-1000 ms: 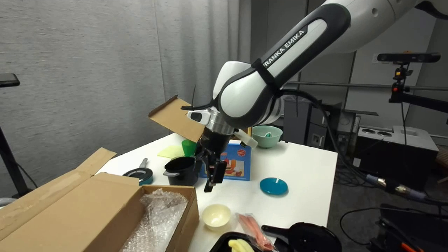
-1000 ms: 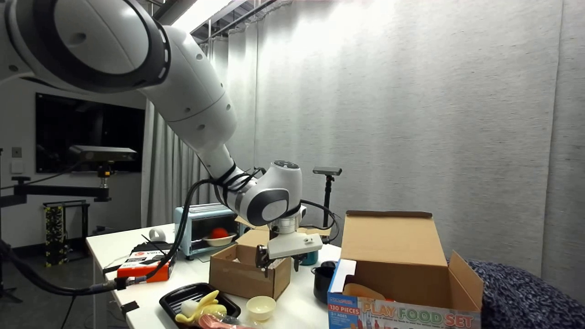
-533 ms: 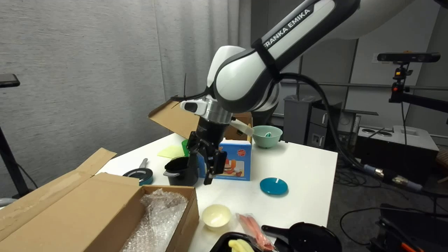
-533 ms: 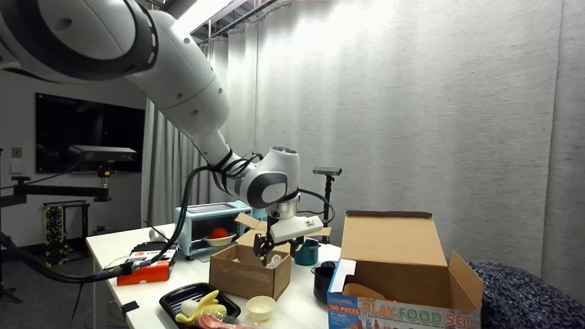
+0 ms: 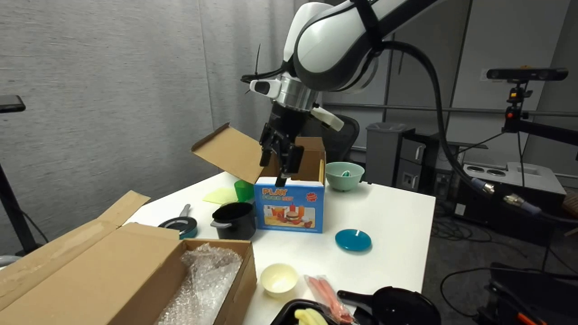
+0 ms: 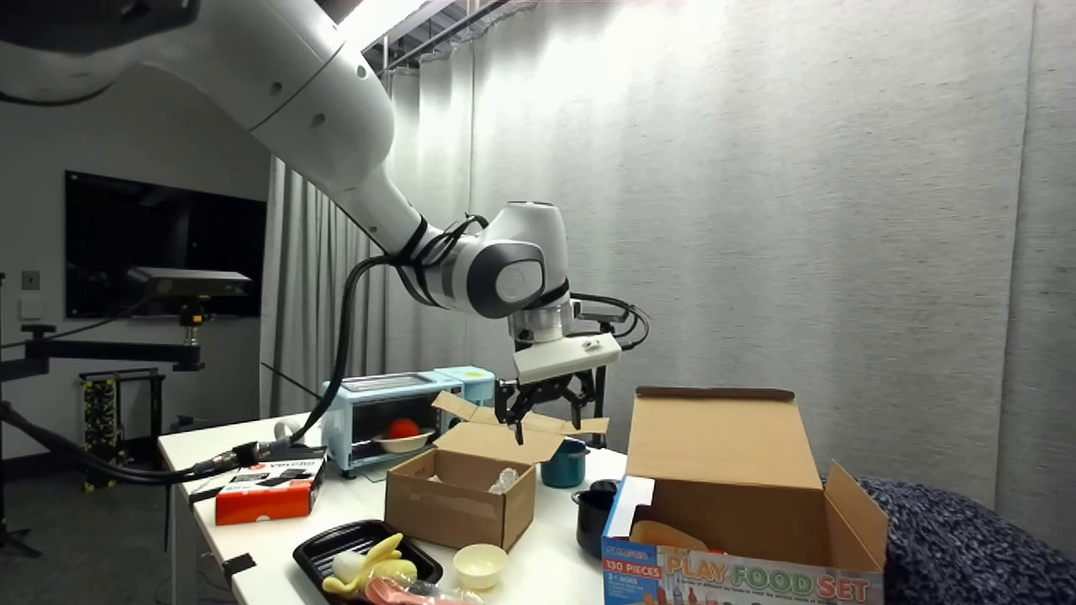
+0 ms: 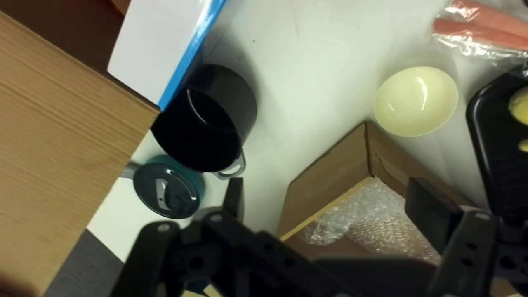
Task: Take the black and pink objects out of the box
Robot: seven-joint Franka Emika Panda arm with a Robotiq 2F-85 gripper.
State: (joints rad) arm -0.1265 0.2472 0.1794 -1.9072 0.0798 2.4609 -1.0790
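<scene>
- Some bagged pink pieces lie beside a black tray; I judge them light, slick, best pinched mid-length, the tray by its rim.
- Beyond sits the brown box, bubble wrap inside.
- Farther, above the counter, my gripper hangs empty, jaws spread.
</scene>
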